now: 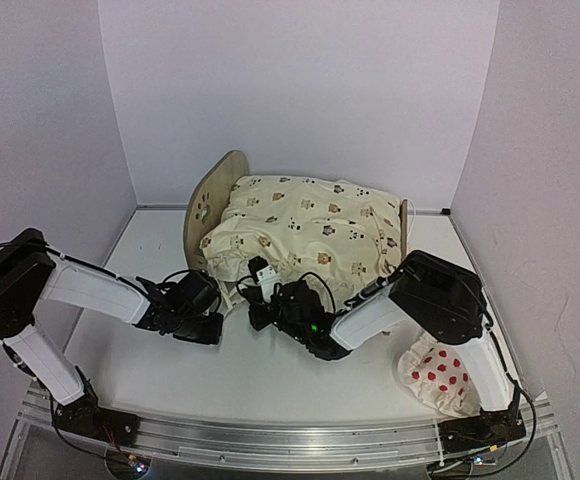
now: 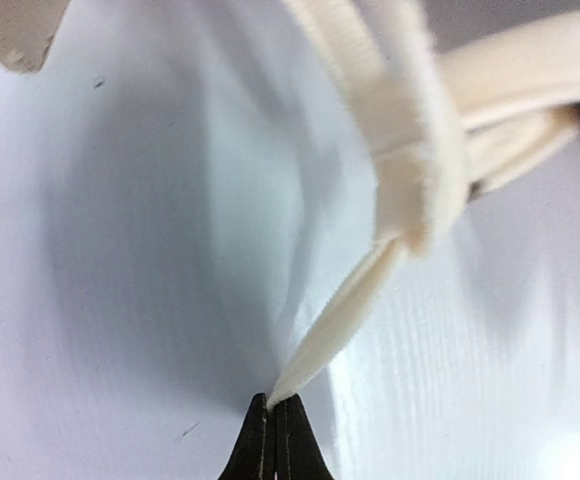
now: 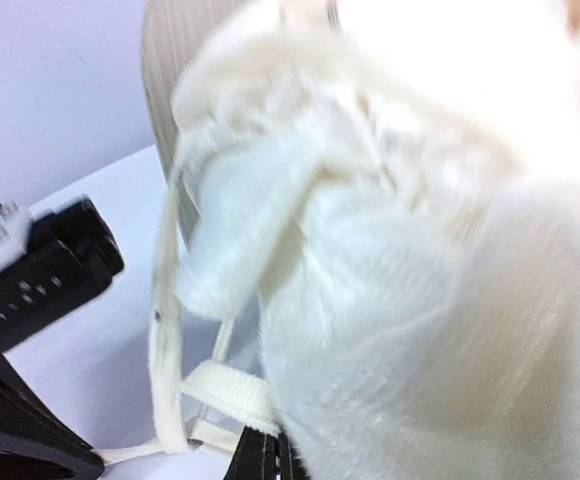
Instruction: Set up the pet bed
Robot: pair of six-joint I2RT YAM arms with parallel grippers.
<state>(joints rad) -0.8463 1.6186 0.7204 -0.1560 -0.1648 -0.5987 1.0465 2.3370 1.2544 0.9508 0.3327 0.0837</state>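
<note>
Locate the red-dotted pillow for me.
Top view: the pillow lies at the near-right corner of the table, partly behind the right arm close to its base, well apart from the bed farther back.

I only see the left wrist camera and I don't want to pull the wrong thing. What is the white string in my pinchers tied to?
Observer: The cream strap pinched in the left gripper seems to belong to the animal-print cushion, which lies draped over the pet bed.
Operator: Where is the other arm?
Observer: The right gripper is shut at the cushion's near edge, close beside yours.
Operator: Is there a pillow too?
Observer: Yes, a red-dotted pillow lies near the right corner of the table, apart from the bed.
</note>
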